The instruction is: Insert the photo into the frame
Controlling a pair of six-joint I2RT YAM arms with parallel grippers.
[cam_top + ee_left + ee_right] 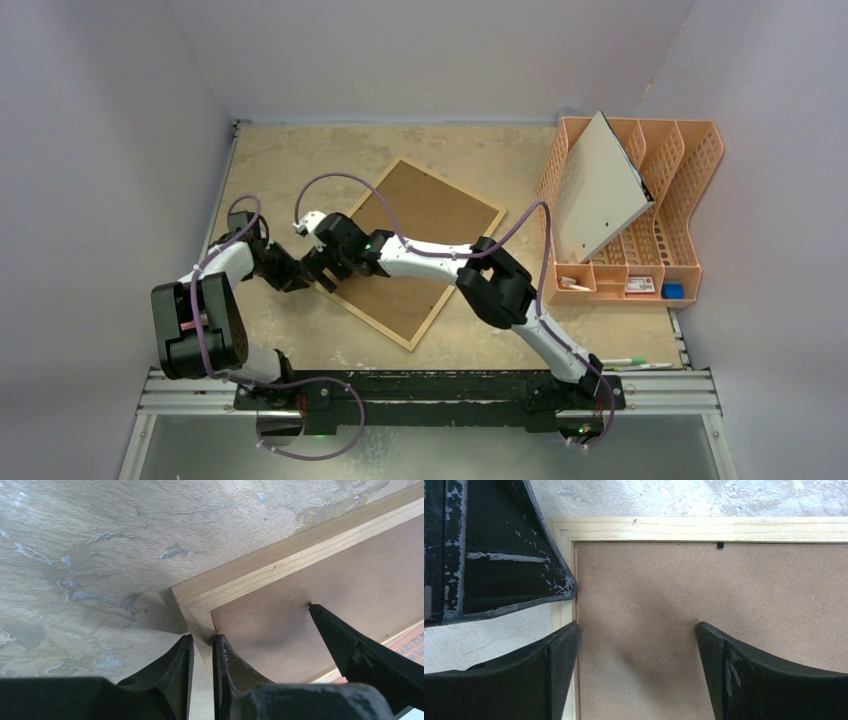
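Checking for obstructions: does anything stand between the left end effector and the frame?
Nothing visible does. The left end effector straddles the wooden edge of the frame near a corner; the right end effector hangs open over its back, alongside.

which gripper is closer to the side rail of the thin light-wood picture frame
Left. The left gripper straddles the light-wood frame rail by its corner, a finger on each side. The right gripper hangs open over the brown fibreboard back, one finger beside the rail.
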